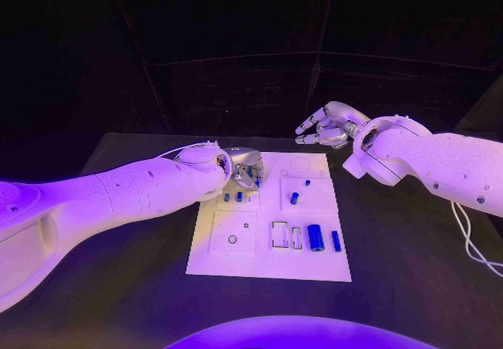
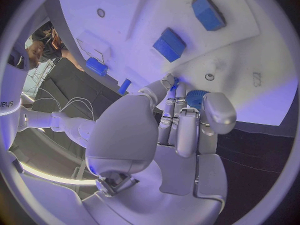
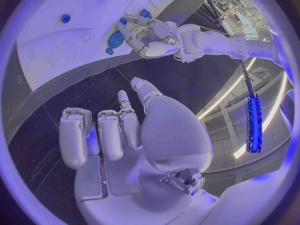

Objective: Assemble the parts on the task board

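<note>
The flat white rectangular task board (image 1: 267, 251) lies mid-table. At its far edge, the left hand (image 1: 243, 167) pinches a small blue peg-like part (image 2: 196, 98) in its fingertips. The part looks light, rigid and slippery, best gripped around its sides. Beyond the board, the right hand (image 1: 330, 123) hangs loosely curled, holding nothing.

Partial lettering on the white arm (image 2: 9, 102), seemingly "shar", no other readable text

A robotics lab or test cell: a black table (image 1: 126, 291) with a white task board (image 1: 262, 254), dark backdrop behind, ceiling strip lights (image 3: 262, 105).
</note>
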You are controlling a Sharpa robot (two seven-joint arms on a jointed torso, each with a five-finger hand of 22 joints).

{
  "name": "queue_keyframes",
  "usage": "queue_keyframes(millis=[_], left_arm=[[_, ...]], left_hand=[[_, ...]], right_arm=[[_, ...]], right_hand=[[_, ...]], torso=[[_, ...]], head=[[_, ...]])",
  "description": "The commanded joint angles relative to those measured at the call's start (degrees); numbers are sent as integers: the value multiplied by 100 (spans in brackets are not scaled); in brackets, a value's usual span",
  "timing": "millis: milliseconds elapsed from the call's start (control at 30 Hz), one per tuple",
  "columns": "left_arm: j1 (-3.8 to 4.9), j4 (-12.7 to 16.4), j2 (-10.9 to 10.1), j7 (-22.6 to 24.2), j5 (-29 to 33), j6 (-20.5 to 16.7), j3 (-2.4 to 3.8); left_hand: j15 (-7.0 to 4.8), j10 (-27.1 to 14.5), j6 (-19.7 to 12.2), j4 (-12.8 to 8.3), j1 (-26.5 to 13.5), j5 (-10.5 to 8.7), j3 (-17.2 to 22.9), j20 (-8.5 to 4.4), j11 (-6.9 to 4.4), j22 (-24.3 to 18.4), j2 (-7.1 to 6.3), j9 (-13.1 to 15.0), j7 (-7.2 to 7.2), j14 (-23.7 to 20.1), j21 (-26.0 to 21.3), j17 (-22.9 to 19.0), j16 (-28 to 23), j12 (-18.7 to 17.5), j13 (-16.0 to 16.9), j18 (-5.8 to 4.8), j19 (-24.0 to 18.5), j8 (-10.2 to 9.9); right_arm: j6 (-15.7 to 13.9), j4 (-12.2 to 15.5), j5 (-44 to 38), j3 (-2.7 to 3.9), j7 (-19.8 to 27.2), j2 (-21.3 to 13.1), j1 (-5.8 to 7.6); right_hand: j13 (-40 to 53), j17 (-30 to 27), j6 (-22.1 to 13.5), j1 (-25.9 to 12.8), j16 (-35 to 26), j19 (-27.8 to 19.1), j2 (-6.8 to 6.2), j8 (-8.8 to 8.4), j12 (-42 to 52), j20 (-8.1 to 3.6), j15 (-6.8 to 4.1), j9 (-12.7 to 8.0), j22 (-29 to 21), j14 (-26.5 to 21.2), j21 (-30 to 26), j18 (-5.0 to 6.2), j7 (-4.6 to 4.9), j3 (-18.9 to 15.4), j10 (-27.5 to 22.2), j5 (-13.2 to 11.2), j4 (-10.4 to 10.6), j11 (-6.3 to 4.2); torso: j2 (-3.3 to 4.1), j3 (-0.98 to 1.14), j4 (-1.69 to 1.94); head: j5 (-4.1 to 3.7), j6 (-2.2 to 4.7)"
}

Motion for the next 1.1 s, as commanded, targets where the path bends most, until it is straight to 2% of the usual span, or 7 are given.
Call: queue_keyframes(millis=[33, 200, 467, 567, 733, 833, 1100], left_arm=[[-29, -11, 14, 49, -28, 92, -20], [-32, -8, 15, 159, 8, -71, -19], [-35, 109, -128, 208, 280, -494, -1], [-36, 182, -207, 218, 420, -617, 68], [-36, 414, -452, 261, 682, -711, 262], [-33, 556, -622, 259, 807, -689, 335], [-25, 674, -944, 248, 1091, -426, 393]], left_hand=[[-44, 118, 114, -4, -22, -11, 56, -4, -36, 61, 72, 7, -20, 261, 64, -17, 12, 48, 5, -126, 47, 29], [-97, 304, 298, -5, -87, -12, 87, -48, -100, 140, 89, 22, -79, 259, 124, -62, -1, 35, -20, -138, 70, 67], [-107, 342, 313, -33, -116, -12, 117, -68, -99, 141, 63, 6, -70, 260, 121, -62, 5, -37, -61, -140, 65, 25], [-105, 349, 313, -46, -117, -12, 134, -69, -95, 139, 59, 0, -62, 258, 119, -69, 2, -60, -74, -140, 63, 9], [-95, 374, 307, -100, -122, -13, 161, -67, -80, 154, 2, -19, -41, 247, 128, -111, -19, -116, -105, -145, 64, -38], [-93, 385, 312, -112, -127, -13, 162, -67, -79, 154, -16, -22, -40, 247, 126, -112, -19, -125, -111, -145, 63, -45], [-89, 393, 309, -138, -138, -12, 171, -63, -73, 153, -48, -34, -36, 242, 123, -137, -31, -160, -129, -144, 58, -73]], right_arm=[[-10, 9, -16, 4, 51, 5, 11], [-11, 9, -16, 4, 54, 7, 11], [-33, 11, -16, 4, 58, -9, 11], [-43, 9, -16, 4, 60, -15, 11], [-52, 9, -16, 3, 61, -30, 10], [-57, 7, -16, 3, 56, -44, 10], [-69, 17, -16, 3, 45, -63, 10]], right_hand=[[773, 336, 5, -46, -24, 69, 3, -31, 5, -35, -41, -5, 502, 352, -30, 54, 14, 32, 41, 34, 8, -25], [778, 338, 10, -47, -24, 71, 6, -28, 12, -35, -41, -4, 506, 353, -29, 53, 13, 40, 46, 36, 9, -25], [776, 337, 12, -50, -24, 71, 8, -27, 10, -35, -42, -4, 506, 353, -29, 53, 13, 43, 45, 36, 11, -25], [773, 328, 13, -52, -29, 69, 9, -26, 5, -35, -42, -3, 502, 351, -31, 54, 13, 46, 43, 37, 12, -25], [773, 328, 13, -52, -29, 69, 9, -26, 5, -35, -42, -3, 502, 351, -31, 54, 13, 46, 43, 37, 12, -25], [768, 325, 13, -53, -30, 70, 9, -26, -1, -35, -42, -3, 504, 350, -30, 53, 13, 49, 39, 38, 13, -25], [768, 325, 13, -53, -30, 70, 9, -26, -1, -35, -42, -3, 504, 350, -30, 53, 13, 49, 39, 38, 13, -25]], torso=[[3, -3, 0], [-2, -1, 4], [-4, -2, 10], [-4, -6, 12], [-5, -4, 6], [-9, -2, 11], [0, 3, 15]], head=[[0, -6], [5, 4], [-15, 20], [-18, 31], [-25, 57], [-20, 73], [20, 89]])
